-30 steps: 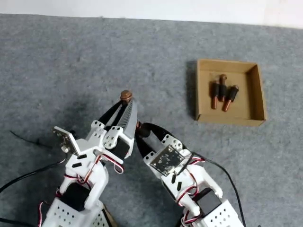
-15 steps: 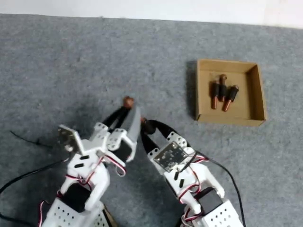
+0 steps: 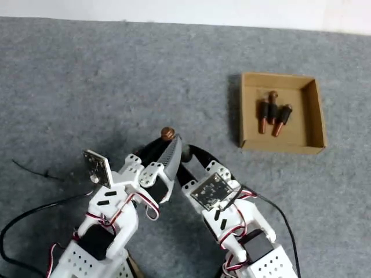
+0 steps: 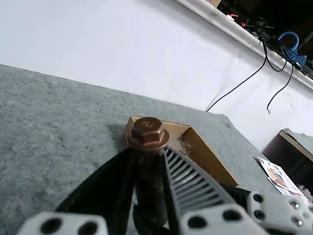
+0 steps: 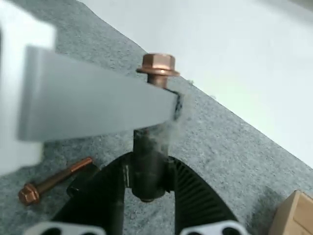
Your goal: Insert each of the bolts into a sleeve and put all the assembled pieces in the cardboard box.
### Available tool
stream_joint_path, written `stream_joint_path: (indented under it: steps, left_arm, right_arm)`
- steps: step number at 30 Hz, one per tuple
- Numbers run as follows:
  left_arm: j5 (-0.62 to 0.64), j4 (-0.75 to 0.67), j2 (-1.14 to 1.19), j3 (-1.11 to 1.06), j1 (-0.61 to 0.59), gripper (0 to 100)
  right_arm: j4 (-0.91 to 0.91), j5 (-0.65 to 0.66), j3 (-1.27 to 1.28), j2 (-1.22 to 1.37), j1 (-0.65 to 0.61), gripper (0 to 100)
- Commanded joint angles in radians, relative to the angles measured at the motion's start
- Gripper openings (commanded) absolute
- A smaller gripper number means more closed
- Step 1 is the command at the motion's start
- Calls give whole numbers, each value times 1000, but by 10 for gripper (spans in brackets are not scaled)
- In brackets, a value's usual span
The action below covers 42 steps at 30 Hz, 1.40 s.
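Copper hex bolt (image 3: 167, 134) stands upright in black sleeve (image 5: 146, 147) clamped by left gripper (image 4: 148, 157) and right gripper (image 5: 146, 171); brown cardboard box (image 3: 298, 101) lies far-right, right arm nearer.

A grey, felt-like cover lies over the whole counter (image 3: 87, 75). A thin black wire (image 3: 32, 172) trails across it near its left edge. Behind the counter stands a plain white wall (image 4: 98, 44), with black cables (image 4: 244, 81) hanging down it below a blue looped object (image 4: 292, 46). Printed cards (image 4: 274, 174) lie off to the side.

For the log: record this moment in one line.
left gripper: shut on bolt | right gripper: shut on sleeve | cardboard box: three assembled pieces | spare bolt: on carpet
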<state>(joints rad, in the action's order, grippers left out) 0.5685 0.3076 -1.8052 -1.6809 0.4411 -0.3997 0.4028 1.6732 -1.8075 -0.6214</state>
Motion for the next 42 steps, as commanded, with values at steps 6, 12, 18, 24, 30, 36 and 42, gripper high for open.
stream_joint_path:
  steps: [6,12,18,24,30,36,42]
  left_arm:
    - [-6,-2,-15,-16,1,47]
    - [-2,2,-7,-16,5,321]
    - [0,2,-7,-16,-21,412]
    - [71,-2,-15,-16,-124,412]
    - [86,-3,-15,-16,-137,412]
    - [89,-3,-15,-16,-160,411]
    - [84,-37,-15,-16,-219,410]
  right_arm:
    - [10,11,105,-28,19,6]
    - [10,11,105,-28,19,6]
    - [10,11,105,-28,19,6]
    - [10,11,105,-28,22,6]
    - [10,11,105,-28,24,6]
    - [10,11,105,-28,25,6]
    - [50,5,102,-28,120,6]
